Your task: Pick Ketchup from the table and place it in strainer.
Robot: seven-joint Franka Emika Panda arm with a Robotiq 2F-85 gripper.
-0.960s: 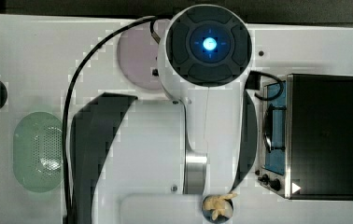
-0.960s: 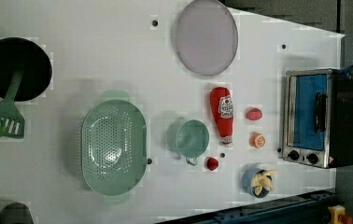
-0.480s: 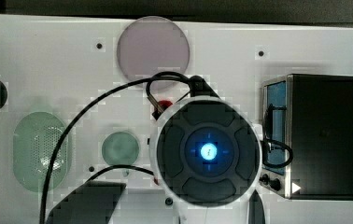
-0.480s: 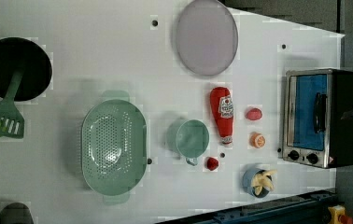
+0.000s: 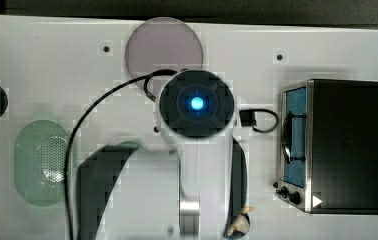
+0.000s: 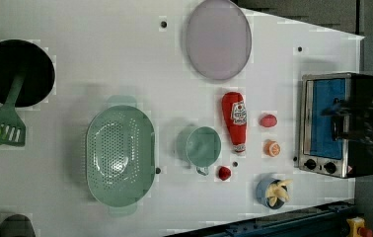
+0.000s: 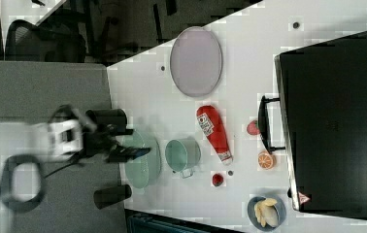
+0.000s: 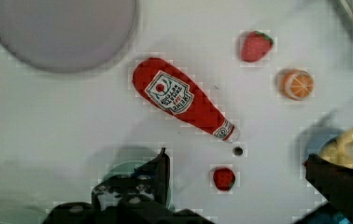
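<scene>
The ketchup (image 6: 235, 121) is a slim red bottle with a white label, lying flat on the white table between the mauve plate and a green cup. The wrist view shows the ketchup (image 8: 181, 99) lying at a slant, well below the camera. My gripper (image 8: 242, 173) hangs high above the table, open, its dark fingers (image 8: 161, 170) spread wide with nothing between them. The strainer (image 6: 120, 155), a pale mint oval basket with a dotted bottom, stands beyond the cup toward the left view's left. In the top view my arm covers the ketchup, and the strainer (image 5: 42, 162) lies at the top view's left.
A green cup (image 6: 203, 146) sits between strainer and ketchup. A strawberry (image 6: 268, 120), an orange slice (image 6: 272, 147), a small red piece (image 6: 224, 173) and a bowl of fries (image 6: 273, 191) lie near the toaster oven (image 6: 340, 123). A mauve plate (image 6: 217, 39), black pan (image 6: 17, 71) and green spatula (image 6: 1, 129) stand farther off.
In the top view my arm's head has swung from the upper middle, down toward the lower edge, then back to the centre over the ketchup. The objects on the table have not moved.
</scene>
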